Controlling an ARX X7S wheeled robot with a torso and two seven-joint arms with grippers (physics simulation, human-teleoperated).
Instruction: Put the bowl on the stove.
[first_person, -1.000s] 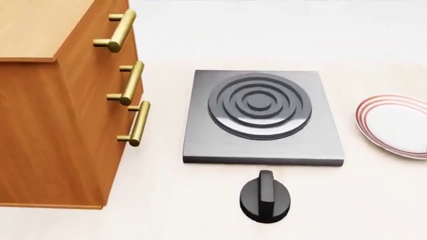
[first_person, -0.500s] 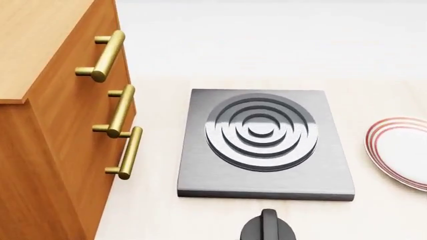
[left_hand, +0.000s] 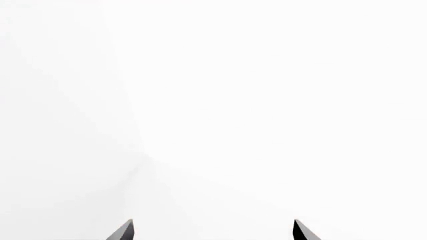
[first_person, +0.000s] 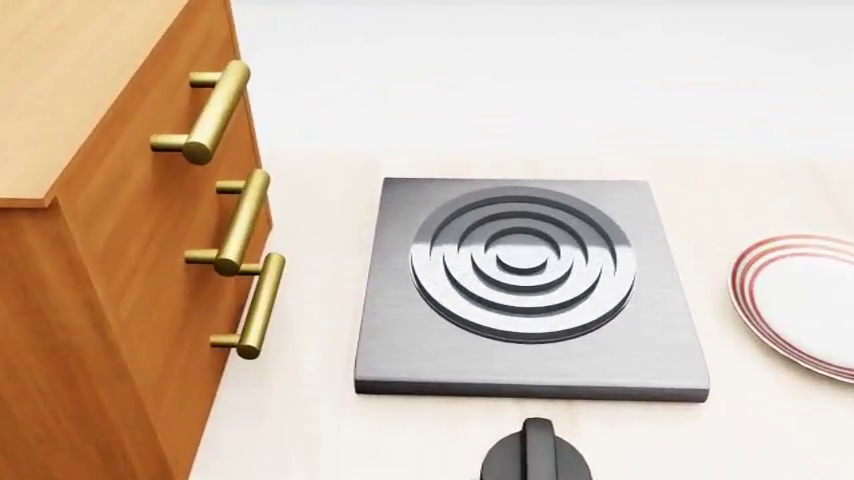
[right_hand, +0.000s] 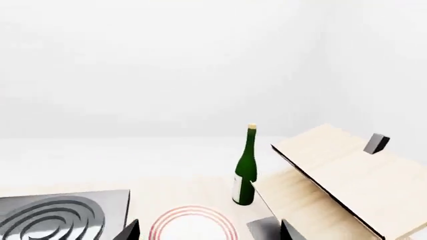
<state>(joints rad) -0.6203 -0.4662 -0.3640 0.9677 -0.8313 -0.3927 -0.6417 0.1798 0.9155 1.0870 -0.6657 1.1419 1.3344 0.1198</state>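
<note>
Since the bowl shows in no view and the stove (first_person: 529, 290) lies bare mid-counter beside the drawer cabinet (first_person: 94, 250), the step looks like searching; both the left gripper (left_hand: 212, 231) and right gripper (right_hand: 208, 231) are spread and empty, and must first find the bowl.

The stove (first_person: 529, 290) lies flat on the bench (first_person: 534, 100), about mid-view from the head camera; the drawer cabinet (first_person: 94, 250) stands to its left, its three handles (first_person: 240, 222) facing the stove; the knob (first_person: 537, 458) sits just in front of the stove's near edge, apart from it; the plate (first_person: 801, 300) lies to the stove's right, clear of it; in the right wrist view a wine bottle (right_hand: 245, 167) stands upright beyond the plate, beside a tilted wooden board (right_hand: 347, 175).
</note>
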